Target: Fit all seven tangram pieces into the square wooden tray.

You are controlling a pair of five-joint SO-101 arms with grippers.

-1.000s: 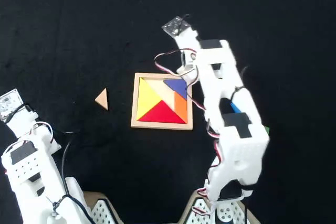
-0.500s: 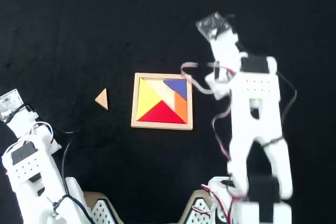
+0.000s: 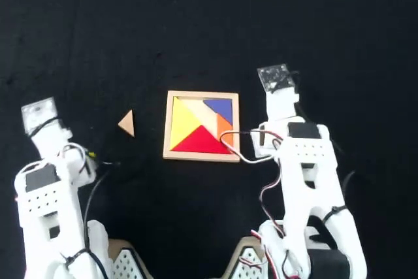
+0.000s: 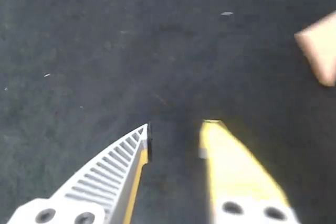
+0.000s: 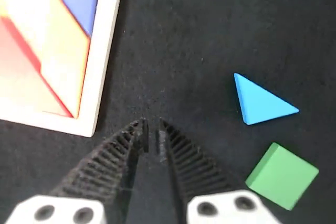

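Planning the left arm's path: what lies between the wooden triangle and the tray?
It is bare: the high view shows black table between the wooden triangle and the tray.

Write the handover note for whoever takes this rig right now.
Left gripper: open, empty, near the wooden triangle left of the tray.
Right gripper: shut, empty, right of the tray, beside the light blue triangle and green square.
Done: yellow piece, red piece, dark blue piece and orange piece sit in the tray.
Left: the three loose pieces; a pale area in the tray looks unfilled.
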